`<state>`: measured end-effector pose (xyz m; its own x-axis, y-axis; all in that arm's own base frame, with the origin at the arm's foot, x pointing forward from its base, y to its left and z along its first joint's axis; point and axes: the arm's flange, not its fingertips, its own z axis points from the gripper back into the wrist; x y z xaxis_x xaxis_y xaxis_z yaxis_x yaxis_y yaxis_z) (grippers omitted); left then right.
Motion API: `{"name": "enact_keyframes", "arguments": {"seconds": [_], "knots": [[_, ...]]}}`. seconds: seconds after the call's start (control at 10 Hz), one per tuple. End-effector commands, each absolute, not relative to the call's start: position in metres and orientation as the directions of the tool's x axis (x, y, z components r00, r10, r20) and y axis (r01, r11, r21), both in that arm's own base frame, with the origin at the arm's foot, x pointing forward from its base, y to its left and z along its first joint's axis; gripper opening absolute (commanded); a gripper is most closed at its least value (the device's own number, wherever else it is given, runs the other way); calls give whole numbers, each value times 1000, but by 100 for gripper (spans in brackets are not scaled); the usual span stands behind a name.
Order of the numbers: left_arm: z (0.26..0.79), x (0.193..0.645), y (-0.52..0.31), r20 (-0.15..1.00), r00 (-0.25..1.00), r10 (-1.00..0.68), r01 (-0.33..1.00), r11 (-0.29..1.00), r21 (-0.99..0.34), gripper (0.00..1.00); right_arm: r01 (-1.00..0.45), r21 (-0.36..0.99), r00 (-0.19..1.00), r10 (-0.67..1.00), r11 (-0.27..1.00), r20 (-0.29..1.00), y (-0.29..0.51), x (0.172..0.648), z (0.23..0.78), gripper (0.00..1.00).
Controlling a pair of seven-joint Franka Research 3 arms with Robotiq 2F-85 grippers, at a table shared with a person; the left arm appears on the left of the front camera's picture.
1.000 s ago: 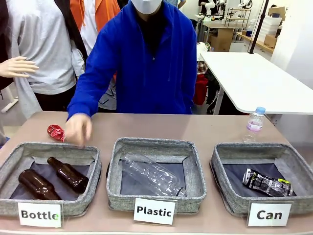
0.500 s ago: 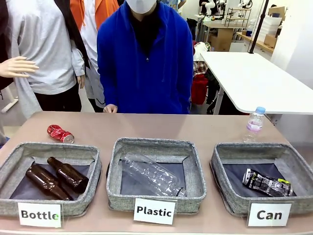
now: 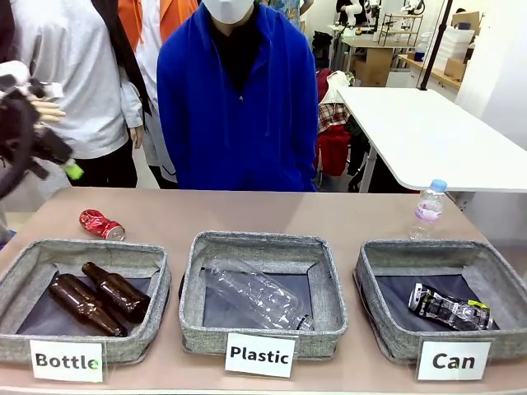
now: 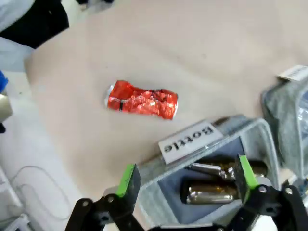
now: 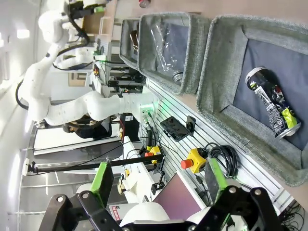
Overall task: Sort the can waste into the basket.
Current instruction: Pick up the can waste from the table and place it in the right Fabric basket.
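A red crushed can (image 3: 100, 224) lies on the table behind the "Bottle" basket (image 3: 90, 248). High above the table's left edge hangs my left gripper (image 3: 49, 140). In its wrist view the left gripper (image 4: 187, 175) is open and empty, with the red can (image 4: 142, 99) well beyond its fingertips. A dented black-and-silver can (image 3: 451, 309) lies inside the "Can" basket (image 3: 436, 247) at the right. My right gripper (image 5: 159, 180) is open and empty, held off from the Can basket (image 5: 226, 57) with the black can (image 5: 272, 108) in it.
The Bottle basket holds two brown glass bottles (image 3: 103, 298). The middle "Plastic" basket (image 3: 255, 240) holds a clear plastic bottle (image 3: 257, 295). A small water bottle (image 3: 428, 207) stands behind the Can basket. A person in a blue jacket (image 3: 239, 99) stands at the far edge.
The person's hand left the red can on the table and drew back. My left gripper has come into the front view at upper left. One brown bottle shifted inside its basket.
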<state>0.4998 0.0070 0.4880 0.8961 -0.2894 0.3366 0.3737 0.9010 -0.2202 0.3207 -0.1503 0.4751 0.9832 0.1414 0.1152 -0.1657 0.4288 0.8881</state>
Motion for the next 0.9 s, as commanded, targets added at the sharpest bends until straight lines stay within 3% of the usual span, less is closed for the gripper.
{"name": "enact_keyframes", "arguments": {"seconds": [0.0, 0.1, 0.2, 0.6, 0.7, 0.8], "knots": [[468, 513, -6, 326, 908, -264, 331, 928, -170, 100, -193, 881, 977, 167, 431, 132, -153, 317, 474, 100], [463, 524, -11, 445, 888, -117, 194, 972, -132, 100, -193, 881, 977, 167, 431, 132, -153, 317, 474, 100], [474, 510, -12, 335, 897, -288, 365, 910, -195, 100, -193, 881, 977, 167, 431, 132, -153, 317, 474, 100], [468, 516, -18, 347, 903, -253, 332, 924, -191, 100, -193, 881, 977, 167, 431, 132, -153, 317, 474, 100], [462, 546, -24, 306, 872, -382, 458, 856, -239, 100, -193, 881, 977, 167, 431, 132, -153, 317, 474, 100], [448, 568, -36, 240, 752, -614, 655, 735, -175, 100, -193, 881, 977, 167, 431, 132, -153, 317, 474, 100]]}}
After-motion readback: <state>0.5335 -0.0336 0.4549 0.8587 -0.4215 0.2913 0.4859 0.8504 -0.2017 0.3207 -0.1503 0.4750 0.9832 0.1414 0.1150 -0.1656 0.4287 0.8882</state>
